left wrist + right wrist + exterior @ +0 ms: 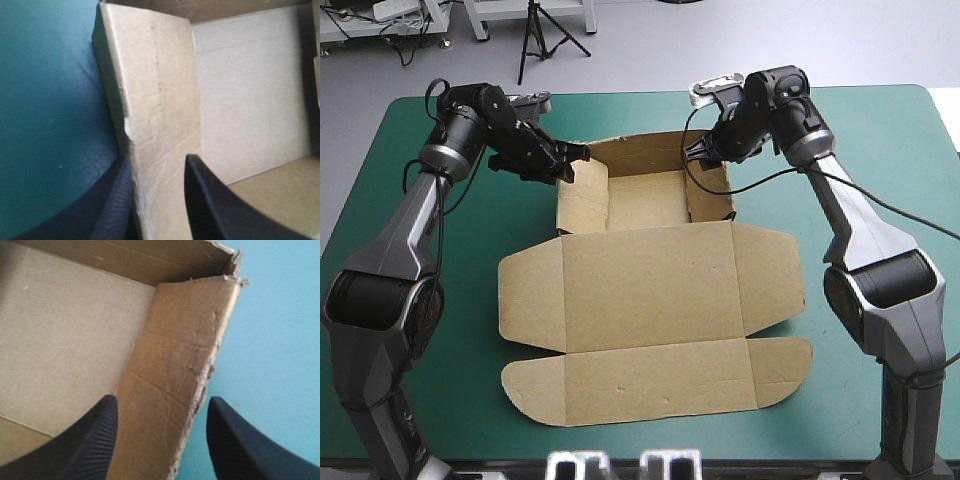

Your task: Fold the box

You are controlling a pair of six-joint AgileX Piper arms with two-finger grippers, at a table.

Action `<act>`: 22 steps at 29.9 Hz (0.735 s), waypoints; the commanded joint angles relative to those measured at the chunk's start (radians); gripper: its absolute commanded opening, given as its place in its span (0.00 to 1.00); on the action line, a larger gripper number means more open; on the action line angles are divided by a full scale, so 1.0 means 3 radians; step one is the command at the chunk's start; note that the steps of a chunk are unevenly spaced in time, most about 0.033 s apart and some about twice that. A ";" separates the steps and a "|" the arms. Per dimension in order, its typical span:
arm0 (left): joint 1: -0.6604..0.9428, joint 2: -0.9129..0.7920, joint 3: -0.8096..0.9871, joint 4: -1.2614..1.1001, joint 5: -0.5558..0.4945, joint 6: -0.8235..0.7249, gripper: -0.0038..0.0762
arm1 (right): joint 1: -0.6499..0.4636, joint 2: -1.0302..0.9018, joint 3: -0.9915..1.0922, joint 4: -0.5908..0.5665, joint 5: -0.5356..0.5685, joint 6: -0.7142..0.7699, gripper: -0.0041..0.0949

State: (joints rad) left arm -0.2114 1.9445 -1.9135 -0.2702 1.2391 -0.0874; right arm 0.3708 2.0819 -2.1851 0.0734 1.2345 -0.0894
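- My left fingers are nearly closed on the left wall of the box, one inside and one outside. I think the wall stands up by itself.
- My right fingers stand wide apart around the right wall and hold nothing.
- The box sits in the middle of the tabletop, with the tray at the far side and the lid flat near me.
- The brown board looks stiff and dull, with ragged edges. The black fingers are ribbed.
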 commanded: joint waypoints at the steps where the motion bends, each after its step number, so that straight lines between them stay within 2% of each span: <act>1: -0.0002 -0.0411 -0.0100 -0.0092 0.0195 -0.0016 0.38 | -0.0001 -0.0347 -0.0106 -0.0016 0.0070 0.0019 0.54; 7: -0.0020 -0.1026 -0.0100 -0.0167 0.0195 0.0141 0.36 | -0.0001 -0.0590 -0.0093 0.0129 0.0077 0.0206 0.54; 9: -0.0029 -0.1293 -0.0080 -0.0088 0.0195 0.0385 0.28 | -0.0001 -0.0646 -0.0093 0.0116 0.0077 0.0206 0.54; 12: -0.0036 -0.1710 0.0084 0.0111 0.0195 0.0451 0.05 | -0.0001 -0.0691 -0.0093 0.0109 0.0077 0.0206 0.54; 22: -0.0036 -0.3188 0.1426 0.0546 0.0189 0.0547 0.04 | -0.0057 -0.0533 -0.0093 -0.0050 0.0077 0.0222 0.53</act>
State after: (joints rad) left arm -0.2136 1.1074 -1.5701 -0.1214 1.2556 0.0779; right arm 0.3688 1.9466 -2.1851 0.0651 1.2345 -0.0233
